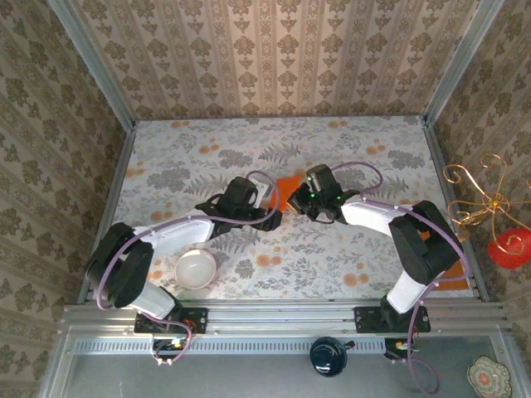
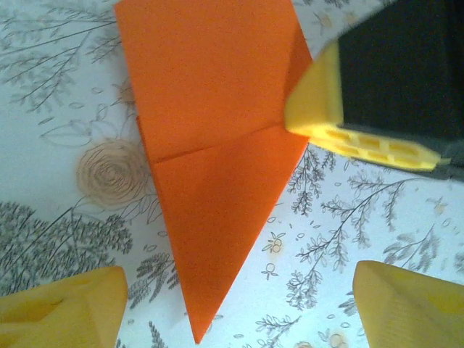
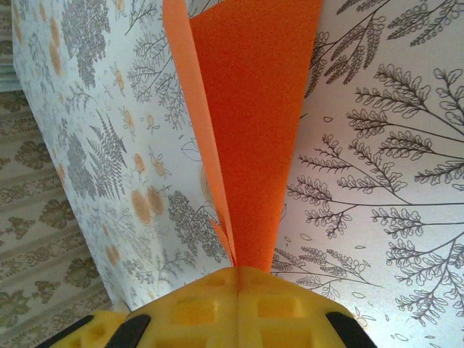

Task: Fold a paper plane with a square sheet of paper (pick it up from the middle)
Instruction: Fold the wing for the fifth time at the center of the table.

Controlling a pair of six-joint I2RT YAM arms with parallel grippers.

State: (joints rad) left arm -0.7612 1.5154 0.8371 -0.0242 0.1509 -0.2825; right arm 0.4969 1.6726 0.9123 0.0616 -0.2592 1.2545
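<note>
While right gripper point(image 3: 238, 277) pinches paper plane point(image 3: 250, 130) (folded) | left gripper point(image 2: 235, 304) hovers overhead, spread

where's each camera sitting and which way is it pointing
Top: above and behind the robot, looking down on the table; left arm and right arm show.
Left wrist: looks down on the orange paper; its open yellow fingers at the bottom corners.
Right wrist: looks along the paper pinched in the right gripper.
All share the paper.

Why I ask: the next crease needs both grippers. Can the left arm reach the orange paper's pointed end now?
Probably yes: the left gripper is open, its fingers either side of the pointed end of the orange paper; the right gripper pinches it farther up.
</note>
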